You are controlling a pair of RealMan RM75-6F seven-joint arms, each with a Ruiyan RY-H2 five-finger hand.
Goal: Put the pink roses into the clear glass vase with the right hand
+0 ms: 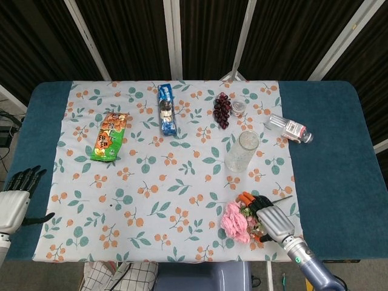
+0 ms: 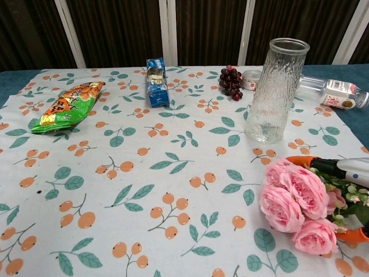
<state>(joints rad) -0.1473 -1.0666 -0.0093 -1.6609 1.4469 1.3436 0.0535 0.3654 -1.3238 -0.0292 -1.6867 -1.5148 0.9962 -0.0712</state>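
The pink roses [image 1: 235, 221] [image 2: 294, 199] lie on the floral cloth near the front right, blooms pointing left. My right hand [image 1: 267, 217] [image 2: 346, 196] straddles their leafy stems: orange-tipped fingers [image 2: 308, 161] reach along the far side, and the thumb tip shows on the near side. A wide gap stays between fingers and thumb, and the roses rest on the cloth. The clear glass vase [image 1: 242, 150] [image 2: 275, 89] stands upright and empty behind the roses. My left hand [image 1: 15, 203] hovers at the table's left edge with its fingers apart, holding nothing.
A green snack bag [image 1: 109, 136] lies at the left, a blue biscuit pack [image 1: 167, 110] at the back centre. Dark grapes [image 1: 222, 110] and a small jar [image 1: 239, 108] sit behind the vase. A plastic bottle [image 1: 290, 128] lies on its side to the vase's right.
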